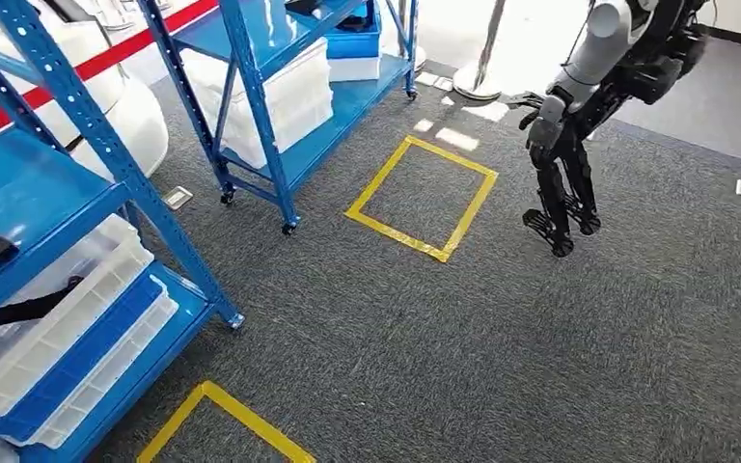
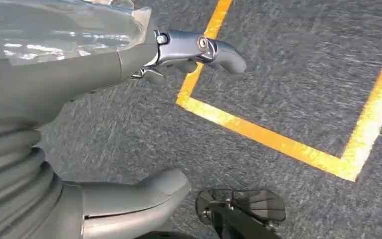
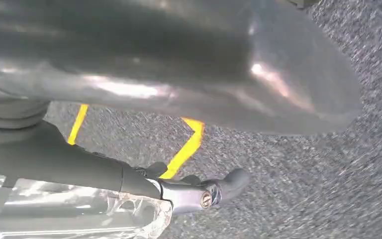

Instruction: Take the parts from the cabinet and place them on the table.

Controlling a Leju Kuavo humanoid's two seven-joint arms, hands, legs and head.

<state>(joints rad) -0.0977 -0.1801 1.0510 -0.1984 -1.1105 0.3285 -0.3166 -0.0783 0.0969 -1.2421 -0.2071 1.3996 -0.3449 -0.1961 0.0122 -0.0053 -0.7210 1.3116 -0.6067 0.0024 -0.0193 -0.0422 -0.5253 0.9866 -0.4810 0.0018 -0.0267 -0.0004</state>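
Head view: blue shelving (image 1: 251, 58) beside taped square (image 1: 423, 197)

The floor (image 1: 502, 328) is grey carpet, rough and matt, marked with glossy yellow tape (image 1: 423, 198). The shelves (image 1: 280, 58) are blue painted metal, smooth. They carry white plastic bins (image 1: 280, 101). The left hand (image 2: 144, 199) looks smooth grey plastic with metal fingers (image 2: 204, 50).
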